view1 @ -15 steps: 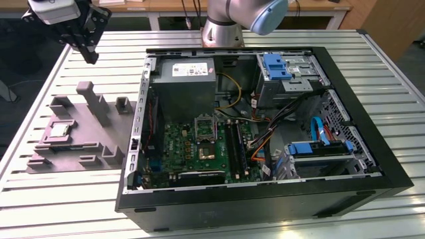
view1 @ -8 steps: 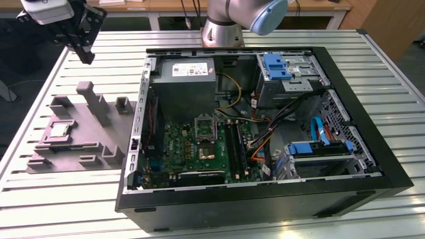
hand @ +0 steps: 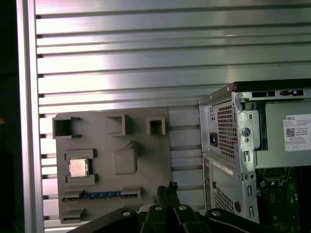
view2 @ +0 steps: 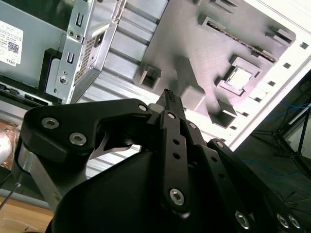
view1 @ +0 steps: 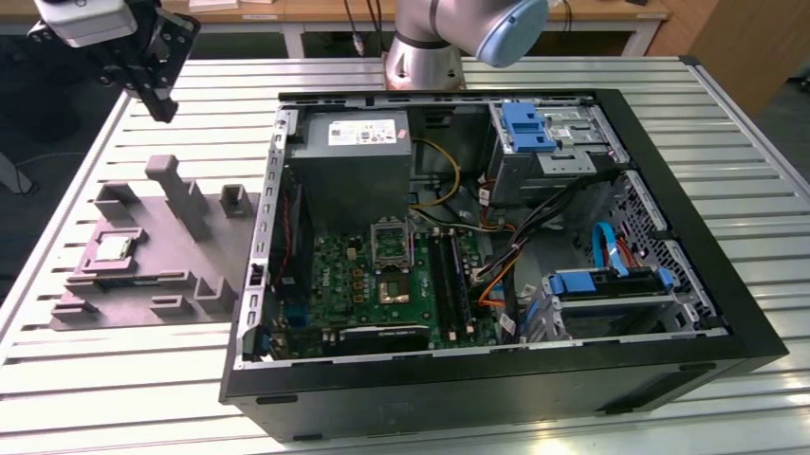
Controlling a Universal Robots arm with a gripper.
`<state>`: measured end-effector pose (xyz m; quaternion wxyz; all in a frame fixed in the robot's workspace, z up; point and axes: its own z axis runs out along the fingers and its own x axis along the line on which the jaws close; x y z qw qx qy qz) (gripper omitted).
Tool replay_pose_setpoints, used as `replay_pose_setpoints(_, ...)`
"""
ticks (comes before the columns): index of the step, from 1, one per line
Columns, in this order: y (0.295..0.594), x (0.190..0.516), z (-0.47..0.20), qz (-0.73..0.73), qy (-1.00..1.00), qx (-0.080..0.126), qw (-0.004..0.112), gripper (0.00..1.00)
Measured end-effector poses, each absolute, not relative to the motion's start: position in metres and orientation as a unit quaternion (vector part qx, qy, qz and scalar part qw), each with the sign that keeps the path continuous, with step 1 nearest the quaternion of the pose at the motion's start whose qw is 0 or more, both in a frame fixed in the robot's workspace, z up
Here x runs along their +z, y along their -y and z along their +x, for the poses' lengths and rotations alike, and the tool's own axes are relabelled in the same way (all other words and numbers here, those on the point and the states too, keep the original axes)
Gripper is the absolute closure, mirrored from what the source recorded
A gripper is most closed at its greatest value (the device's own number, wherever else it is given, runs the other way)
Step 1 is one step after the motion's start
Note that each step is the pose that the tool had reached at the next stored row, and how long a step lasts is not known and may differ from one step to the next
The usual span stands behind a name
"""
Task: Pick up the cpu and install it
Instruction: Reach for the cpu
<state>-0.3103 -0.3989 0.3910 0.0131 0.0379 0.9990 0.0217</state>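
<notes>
The cpu (view1: pixel 114 248) is a small silvery square chip lying flat in a recess of the grey moulded tray (view1: pixel 165 275), at the exterior view's left of the open computer case (view1: pixel 506 360). Both wrist views show the cpu (view2: pixel 239 77) (hand: pixel 78 167) in its recess. My gripper (view1: pixel 162 112) hangs high over the table beyond the tray's far edge, well apart from the chip. Its black fingers are closed together with nothing between them, as seen at the gripper (view2: pixel 168 95) (hand: pixel 167 188) in both wrist views. The silver-framed motherboard socket (view1: pixel 390 242) lies inside the case.
The tray (hand: pixel 112 160) has several upright posts and blocks (view1: pixel 177 190). Inside the case sit a grey power supply (view1: pixel 352 161), blue drive brackets (view1: pixel 525 126) and loose cables (view1: pixel 532 227). Slatted metal table (view1: pixel 127 379) surrounds everything. The arm's base (view1: pixel 424 62) stands behind the case.
</notes>
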Motion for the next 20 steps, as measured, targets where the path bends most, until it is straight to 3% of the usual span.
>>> replay_pose_setpoints(20,0.3989,0.3904,-0.3183,0.038,-0.999,0.022,0.013,0.89)
